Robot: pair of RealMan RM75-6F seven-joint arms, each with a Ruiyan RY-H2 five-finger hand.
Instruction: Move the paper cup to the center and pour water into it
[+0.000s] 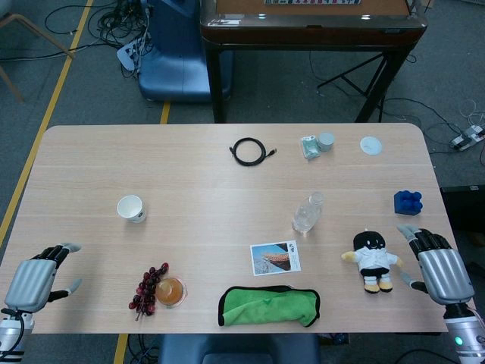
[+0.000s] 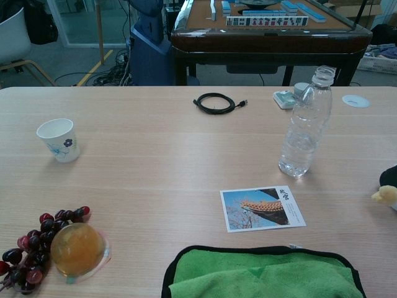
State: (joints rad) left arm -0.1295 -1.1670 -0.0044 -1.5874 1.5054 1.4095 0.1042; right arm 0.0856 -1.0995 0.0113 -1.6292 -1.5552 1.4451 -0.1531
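A white paper cup (image 1: 131, 208) with a blue flower print stands upright on the left side of the table, also seen at the left as the cup (image 2: 59, 140) in the chest view. A clear plastic water bottle (image 1: 307, 213) stands upright right of centre, uncapped, shown as the bottle (image 2: 304, 123) in the chest view. My left hand (image 1: 38, 277) hovers at the front left corner, fingers apart and empty. My right hand (image 1: 436, 265) hovers at the front right edge, likewise empty with fingers spread. Neither hand shows in the chest view.
A postcard (image 1: 275, 258), a green cloth (image 1: 269, 305), grapes (image 1: 149, 288) and an orange jelly cup (image 1: 171, 292) lie along the front. A plush toy (image 1: 371, 260) and blue block (image 1: 408, 202) sit near my right hand. A black cable (image 1: 250, 152) and lids (image 1: 371, 145) lie at the back.
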